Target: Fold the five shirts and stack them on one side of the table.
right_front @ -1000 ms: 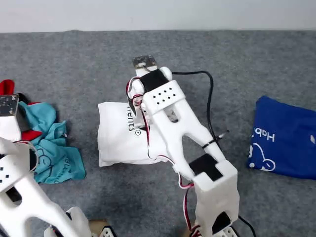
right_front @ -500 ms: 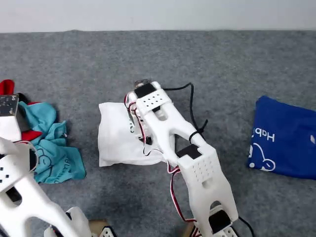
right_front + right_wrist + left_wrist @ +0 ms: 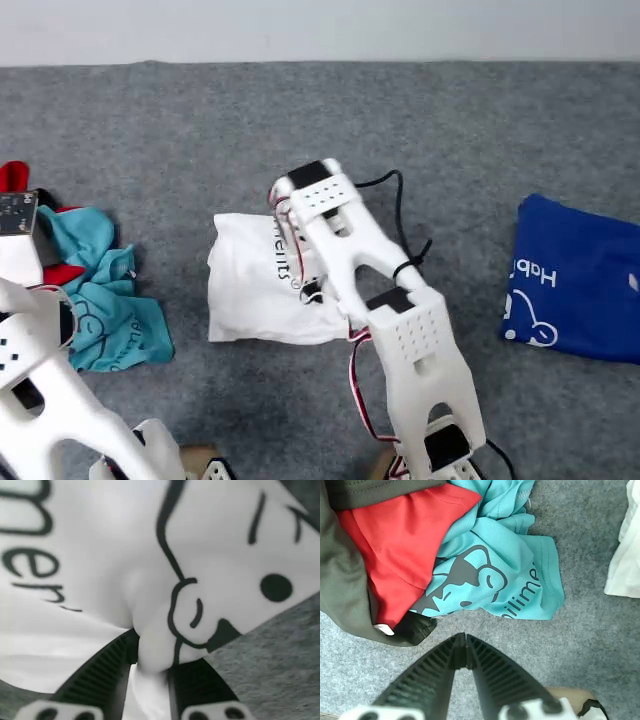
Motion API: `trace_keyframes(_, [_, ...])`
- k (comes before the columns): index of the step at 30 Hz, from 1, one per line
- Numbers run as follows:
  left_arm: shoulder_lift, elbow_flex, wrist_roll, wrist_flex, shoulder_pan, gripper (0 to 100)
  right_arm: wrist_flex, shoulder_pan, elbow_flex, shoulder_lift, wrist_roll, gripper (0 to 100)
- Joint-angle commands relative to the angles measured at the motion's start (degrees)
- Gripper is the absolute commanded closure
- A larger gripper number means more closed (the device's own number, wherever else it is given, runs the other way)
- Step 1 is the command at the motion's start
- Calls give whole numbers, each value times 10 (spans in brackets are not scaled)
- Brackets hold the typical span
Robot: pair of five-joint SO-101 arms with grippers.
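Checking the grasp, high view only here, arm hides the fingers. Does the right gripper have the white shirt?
Observer: Yes, the right gripper is shut on a bunched fold of the white shirt.
Operator: Left gripper?
Observer: The left gripper is shut, empty, over bare table beside the teal shirt.
Operator: What else is in that pile?
Observer: A red shirt, with a dark shirt along its edge.
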Motion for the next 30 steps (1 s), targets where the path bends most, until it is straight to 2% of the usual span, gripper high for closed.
trace_keyframes(1, [-12, -3, 5, -8, 4, 994, 27, 53, -18, -76, 62, 988])
trace_keyframes(6, [-12, -3, 5, -5, 4, 994, 25, 163, -12, -119, 234, 989])
trace_keyframes(12, [-12, 0, 5, -5, 4, 994, 8, 306, -17, -102, 590, 989])
trace_keyframes(15, [-12, 0, 5, -5, 4, 994, -46, 344, -41, -89, 707, 989])
trace_keyframes(20, [-12, 0, 6, -5, 4, 994, -153, 316, -94, -56, 730, 989])
trace_keyframes(26, [-12, 0, 6, -4, 4, 994, -166, 244, -129, -17, 728, 987])
trace_keyframes(28, [-12, 0, 6, -4, 4, 994, -167, 236, -129, -15, 700, 977])
trace_keyframes(30, [-12, 1, 6, -4, 4, 994, -167, 234, -130, -16, 654, 921])
